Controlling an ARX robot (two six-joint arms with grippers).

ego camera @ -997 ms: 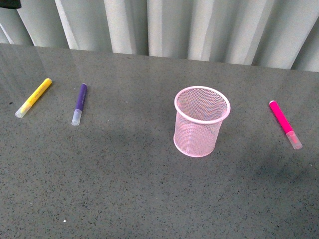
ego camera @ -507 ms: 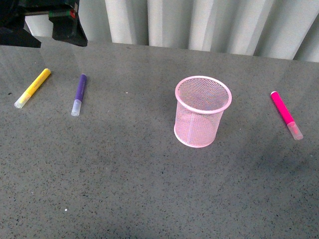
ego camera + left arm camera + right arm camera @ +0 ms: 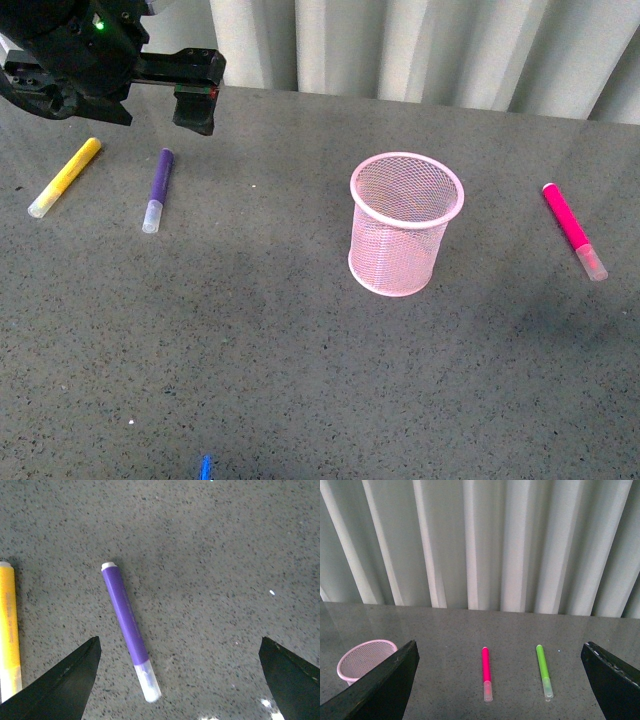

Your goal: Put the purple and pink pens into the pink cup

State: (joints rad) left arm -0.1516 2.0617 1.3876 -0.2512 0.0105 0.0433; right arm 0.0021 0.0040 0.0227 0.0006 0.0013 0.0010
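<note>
1. Pens lie flat on a grey speckled table (image 3: 300, 380), both well apart from the upright pink cup (image 3: 395, 255) at centre.
2. Purple pen (image 3: 158, 190) sits at the cup's 9 o'clock and the pink pen (image 3: 572, 230) at its 3 o'clock.
3. Yellow marker (image 3: 65, 177) lies at the purple pen's 9 o'clock, and the left wrist view cuts part of it off.
4. Left gripper (image 3: 150, 115) hangs at the purple pen's 12 o'clock with its jaws spread wide and holding nothing. The frame corner cuts off its arm.
5. Right gripper (image 3: 500, 680) is out of the front view. Its wrist view shows dark fingertips, wide apart, and a green marker (image 3: 543, 675) near the pink pen.
6. Blue speck (image 3: 205, 467) at the table's 6 o'clock edge is cut off and cannot be made out.
</note>
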